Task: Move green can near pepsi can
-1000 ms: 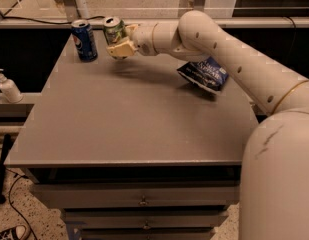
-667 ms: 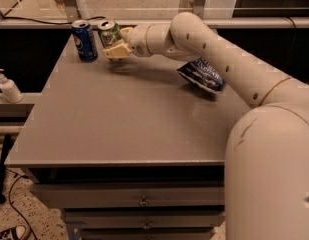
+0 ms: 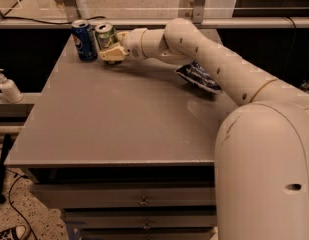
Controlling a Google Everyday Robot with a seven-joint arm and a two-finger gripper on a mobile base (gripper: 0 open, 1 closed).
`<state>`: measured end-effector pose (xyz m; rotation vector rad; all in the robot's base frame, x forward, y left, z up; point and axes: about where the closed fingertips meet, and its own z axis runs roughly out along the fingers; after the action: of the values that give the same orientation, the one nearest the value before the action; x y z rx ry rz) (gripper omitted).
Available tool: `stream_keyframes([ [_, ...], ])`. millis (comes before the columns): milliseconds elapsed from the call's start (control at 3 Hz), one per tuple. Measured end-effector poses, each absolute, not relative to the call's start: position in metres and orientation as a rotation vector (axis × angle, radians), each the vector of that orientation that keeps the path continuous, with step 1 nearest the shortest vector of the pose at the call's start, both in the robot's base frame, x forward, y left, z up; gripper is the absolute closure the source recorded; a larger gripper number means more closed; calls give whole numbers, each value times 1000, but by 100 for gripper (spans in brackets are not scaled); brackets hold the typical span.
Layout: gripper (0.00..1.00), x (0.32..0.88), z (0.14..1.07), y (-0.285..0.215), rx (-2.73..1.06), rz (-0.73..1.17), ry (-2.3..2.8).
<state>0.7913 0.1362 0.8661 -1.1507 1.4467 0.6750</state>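
Observation:
The pepsi can (image 3: 84, 40) is dark blue with a silver top and stands upright near the table's far left corner. The green can (image 3: 105, 36) stands right beside it, on its right, a small gap between them. My gripper (image 3: 111, 52) reaches in from the right and is opening around the green can; its cream fingers (image 3: 113, 56) wrap the can's lower part and hide it. The can's base seems at or just above the table top (image 3: 119, 114).
A blue crinkled chip bag (image 3: 199, 77) lies on the table at the right, partly under my arm (image 3: 204, 54). A soap dispenser bottle (image 3: 8, 87) stands on a ledge left of the table. A glass rail runs behind the far edge.
My gripper has carried the green can to the left, closing the gap to the pepsi can. The pepsi can and the chip bag have not moved.

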Motion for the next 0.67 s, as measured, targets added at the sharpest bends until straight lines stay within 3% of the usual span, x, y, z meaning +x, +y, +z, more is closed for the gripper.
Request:
stream_keyframes([
  [667,35,793,859,142,-1134,711,1473],
])
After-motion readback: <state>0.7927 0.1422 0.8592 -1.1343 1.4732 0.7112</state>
